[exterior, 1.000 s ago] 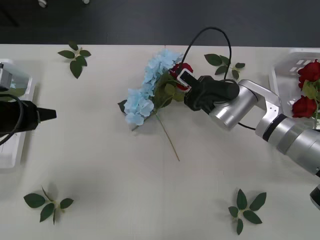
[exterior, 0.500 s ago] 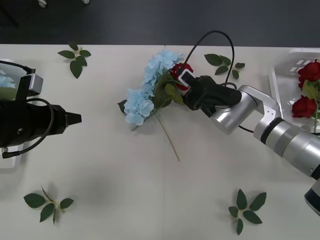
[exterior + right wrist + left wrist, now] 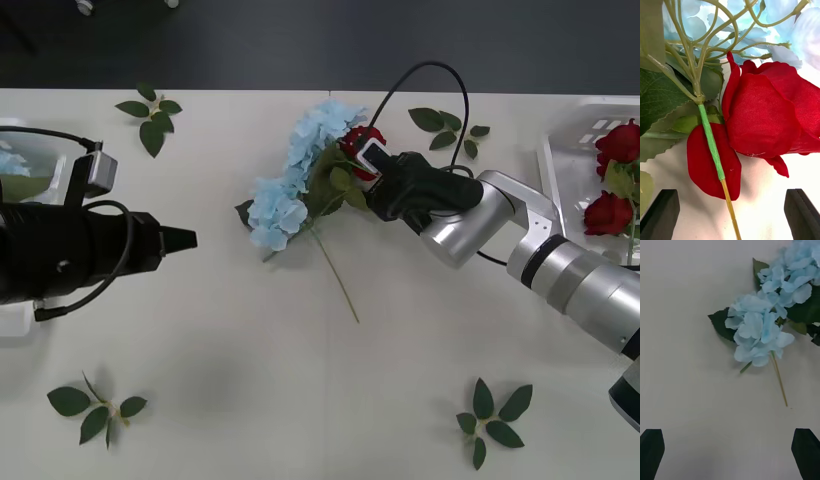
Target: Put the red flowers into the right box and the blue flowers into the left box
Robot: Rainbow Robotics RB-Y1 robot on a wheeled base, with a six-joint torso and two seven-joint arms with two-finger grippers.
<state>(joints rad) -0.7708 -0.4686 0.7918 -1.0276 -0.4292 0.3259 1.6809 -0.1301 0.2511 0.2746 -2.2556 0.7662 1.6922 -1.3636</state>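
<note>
The right pincer (image 3: 368,155) sits at the far centre of the worktop (image 3: 300,380), directly at a red rose (image 3: 362,140) that lies tangled among the blue flowers (image 3: 290,185). In the right wrist view its 2 fingers (image 3: 660,212) stand apart, 1 on each side of the rose (image 3: 763,112), with nothing clamped. The left pincer (image 3: 185,240) is out over the worktop at the left, with its fingers (image 3: 651,452) spread and the blue clusters (image 3: 756,330) ahead of it.

Risks:
1. A hydrangea stalk (image 3: 711,146) crosses in front of the rose between the open fingers. Closing here could trap that stalk with the rose, so that a blue cluster is carried to the right box (image 3: 560,165).
2. A grip on the soft bloom rather than a stem may slip or crush petals.
3. Both arms converge on 1 pile. Lifting the rose could drag the blue flowers out of the left pincer's line, or bring the arms into contact.

2 red roses (image 3: 615,180) already lie in the right box. The left box (image 3: 25,180) holds a glimpse of blue.

Change over the last second: the left arm has advanced to the right from the left box toward the pile. The right pincer has held nearly the same position at the rose.
</note>
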